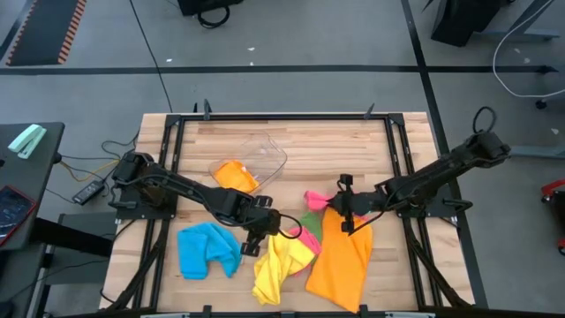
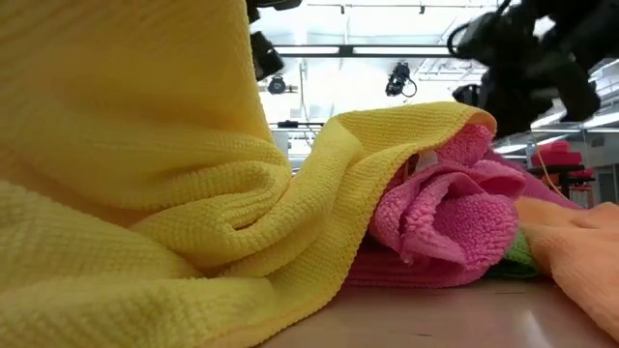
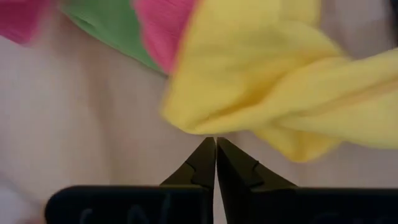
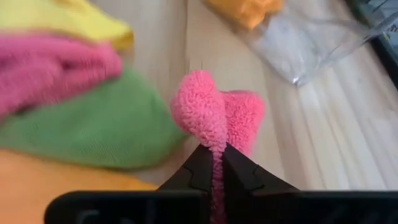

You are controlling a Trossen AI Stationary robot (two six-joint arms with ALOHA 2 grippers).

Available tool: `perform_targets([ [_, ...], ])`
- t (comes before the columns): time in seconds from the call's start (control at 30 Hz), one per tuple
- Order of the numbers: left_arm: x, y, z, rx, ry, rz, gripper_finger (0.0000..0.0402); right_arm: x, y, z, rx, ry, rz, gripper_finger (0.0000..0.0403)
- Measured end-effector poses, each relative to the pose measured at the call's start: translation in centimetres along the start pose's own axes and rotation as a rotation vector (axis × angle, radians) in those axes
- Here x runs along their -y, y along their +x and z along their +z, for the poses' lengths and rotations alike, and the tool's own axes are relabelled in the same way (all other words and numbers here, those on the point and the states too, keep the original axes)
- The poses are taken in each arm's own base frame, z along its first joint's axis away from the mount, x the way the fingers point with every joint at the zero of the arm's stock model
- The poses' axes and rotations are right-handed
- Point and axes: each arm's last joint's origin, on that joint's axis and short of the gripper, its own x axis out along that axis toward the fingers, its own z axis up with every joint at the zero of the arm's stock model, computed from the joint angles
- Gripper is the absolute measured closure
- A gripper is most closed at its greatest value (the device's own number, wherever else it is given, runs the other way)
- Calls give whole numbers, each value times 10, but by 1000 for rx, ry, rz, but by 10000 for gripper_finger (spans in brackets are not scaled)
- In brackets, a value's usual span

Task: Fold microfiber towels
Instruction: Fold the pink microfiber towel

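Observation:
A yellow towel (image 1: pixel 281 265) lies bunched at the near middle, and one part of it rises steeply in the low view (image 2: pixel 116 116). My left gripper (image 1: pixel 262 237) is shut and empty above the table. Beside the yellow one lie a pink towel (image 2: pixel 445 213) and a green towel (image 1: pixel 311 221). My right gripper (image 1: pixel 338 208) is shut on the pink towel. A large orange towel (image 1: pixel 340 261) lies at the near right and a crumpled blue towel (image 1: pixel 207 250) at the near left. My left gripper (image 3: pixel 215 144) hovers near the yellow towel with its shut tips clear of it, slanting down from the table's left. The cloth lies beyond the tips, with none of it to be seen between them. The whole towel lies on the table. My right gripper (image 4: pixel 216 149) pinches a fold of the pink towel (image 4: pixel 214 127) between its two fingers, slanting down from the table's right. A rounded lobe of the cloth sticks out beyond the tips, and a strip runs back between the fingers. One layer or several, I cannot tell.
A clear plastic tub (image 1: pixel 265 157) lies at the far middle with an orange cloth (image 1: pixel 234 175) at its mouth. Black frame rails (image 1: pixel 177 159) run along the left, right and far sides of the wooden table. Bare wood shows at the far right.

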Motion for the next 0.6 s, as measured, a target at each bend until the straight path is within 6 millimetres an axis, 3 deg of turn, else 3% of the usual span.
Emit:
perform_targets([
  [0.3,-9,-4,22,200,172,370,378,11,-25,13,131,140,12,378],
  [0.43,-11,-9,33,289,225,483,341,13,-29,15,149,164,8,378],
  [0.6,-21,-4,40,325,271,556,264,16,-32,16,169,186,-43,378],
])
